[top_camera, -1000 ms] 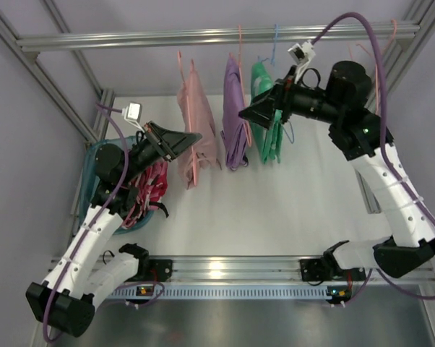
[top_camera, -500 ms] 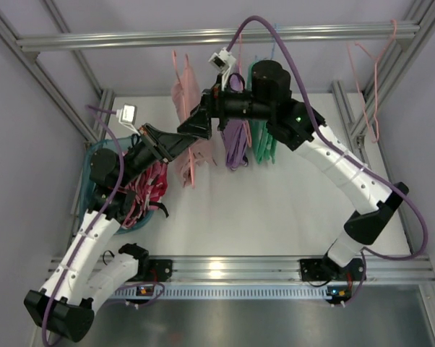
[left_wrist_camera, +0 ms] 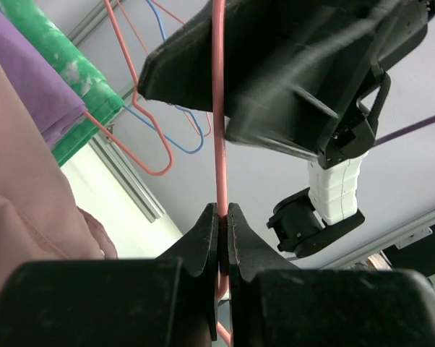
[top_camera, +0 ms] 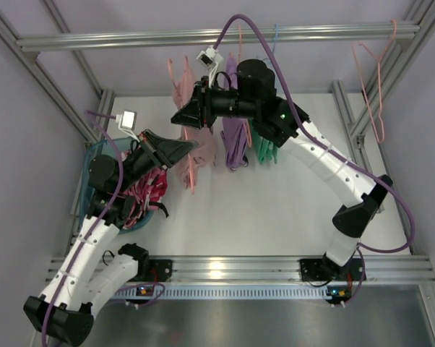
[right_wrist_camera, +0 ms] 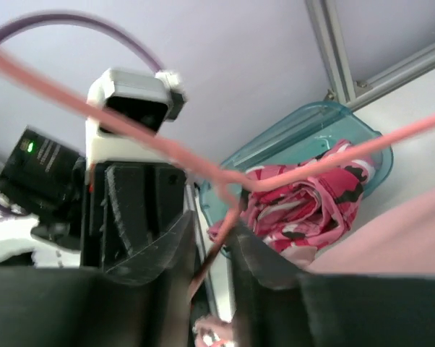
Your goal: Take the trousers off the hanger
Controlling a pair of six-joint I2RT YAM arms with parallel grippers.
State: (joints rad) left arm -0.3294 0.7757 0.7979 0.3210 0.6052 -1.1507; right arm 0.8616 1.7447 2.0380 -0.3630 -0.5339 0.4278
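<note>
- The trousers (top_camera: 207, 148) hang on the hanger (left_wrist_camera: 219, 144) held by the left end effector, off the overhead rail (top_camera: 131, 36) at the back of the table (top_camera: 275, 210); they are the leftmost of 3 garments, with a purple garment (top_camera: 235, 141) beside them and a green garment (top_camera: 268, 150) beyond that.
- The left end effector (left_wrist_camera: 222, 213) is closed tight on the hanger's salmon wire; in its wrist view the wire runs straight up from between the 2 pressed fingers, and the pale pink cloth fills the left edge of that view.
- The right end effector (right_wrist_camera: 210, 238) reaches in from the right, above the left one and near the upper part of the same hanger; its fingers stand on either side of the wire with a narrow gap between them; I cannot tell whether they are pinching the wire or only straddling it, as the view is blurred.
- A blue hanger (left_wrist_camera: 185, 141) shows behind the green garment.
- At the left edge of the table sits a teal bin (right_wrist_camera: 304, 119) holding pink camouflage cloth (right_wrist_camera: 304, 199); the left arm rises just beside it.
</note>
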